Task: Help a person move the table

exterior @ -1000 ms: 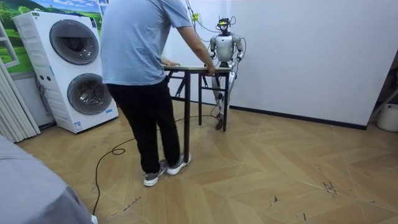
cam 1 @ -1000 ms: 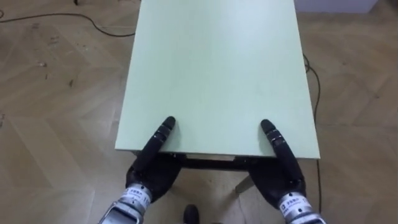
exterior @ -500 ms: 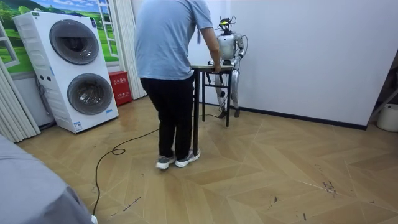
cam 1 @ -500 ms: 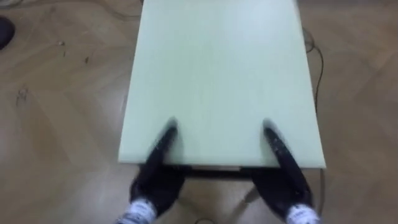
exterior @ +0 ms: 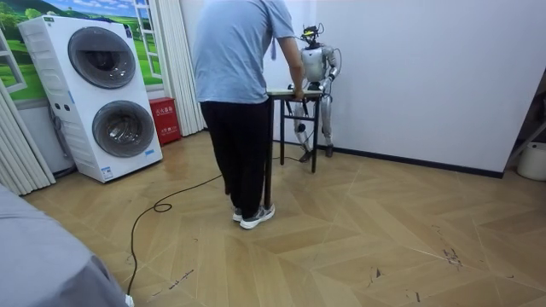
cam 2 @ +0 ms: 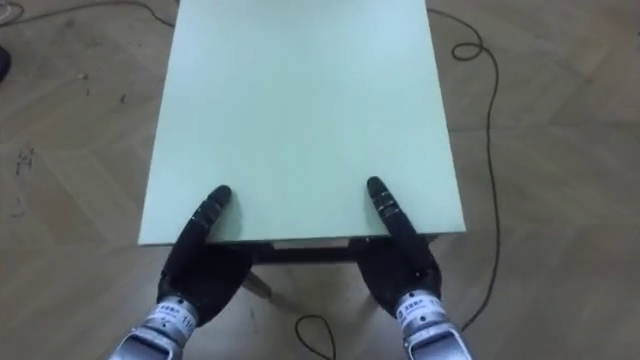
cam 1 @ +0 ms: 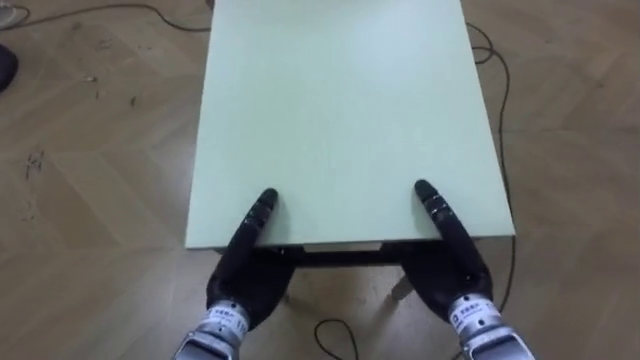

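The bench (cam 1: 340, 110) has a pale green top, and it stretches straight away from the robot. Its long axis runs from the robot's body toward the far end, where the person (exterior: 235, 77) stands. In the room view the robot is close to the white wall, at one short end of the bench. The person is at the other short end, back to the camera, with a hand at the top's edge.

The left hand (cam 1: 245, 268) and the right hand (cam 1: 452, 270) are both at the near short edge. They sit on either side of the middle, well apart, and each is about as far from its own corner as the other. Each hand lays its thumb flat on the top, pointing forward along the long axis, and the palm sits below the edge. The rest of each hand goes under the top, so I cannot tell if it is closed on the board or only supports it.

The bench therefore lies fully ahead of both hands, and neither hand is nearer to it. I judge that the next move goes mainly sideways, to the robot's left, with a turn. Both hands must then move together, or the top will turn too far.
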